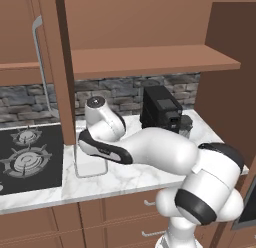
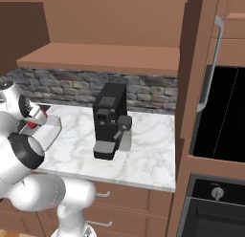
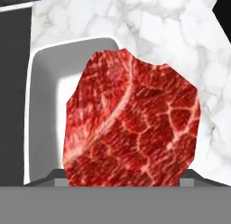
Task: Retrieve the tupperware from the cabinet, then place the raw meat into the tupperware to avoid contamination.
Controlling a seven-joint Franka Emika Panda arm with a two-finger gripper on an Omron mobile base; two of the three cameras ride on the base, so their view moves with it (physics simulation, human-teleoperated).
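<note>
The raw meat (image 3: 135,123), a marbled dark-red lump, fills the middle of the hand view between the fingertips of my gripper (image 3: 122,175), which is shut on it. Just beneath it lies the tupperware (image 3: 45,105), a white tub on the marble counter; the meat hangs over the tub's right part and rim. From the right base view the meat (image 2: 32,123) shows as a red spot at my gripper (image 2: 36,119), above the tupperware (image 2: 51,128). The tupperware (image 1: 92,164) stands beside the stove, half behind my arm. The cabinet (image 1: 150,62) stands open above, its shelf bare.
A black coffee machine (image 1: 161,111) stands on the counter (image 2: 148,155) to the right of the tub. The black stove (image 1: 25,157) borders the tub on the left. The open cabinet door (image 1: 57,67) hangs above the tub. A wall oven (image 2: 220,116) is at the far right.
</note>
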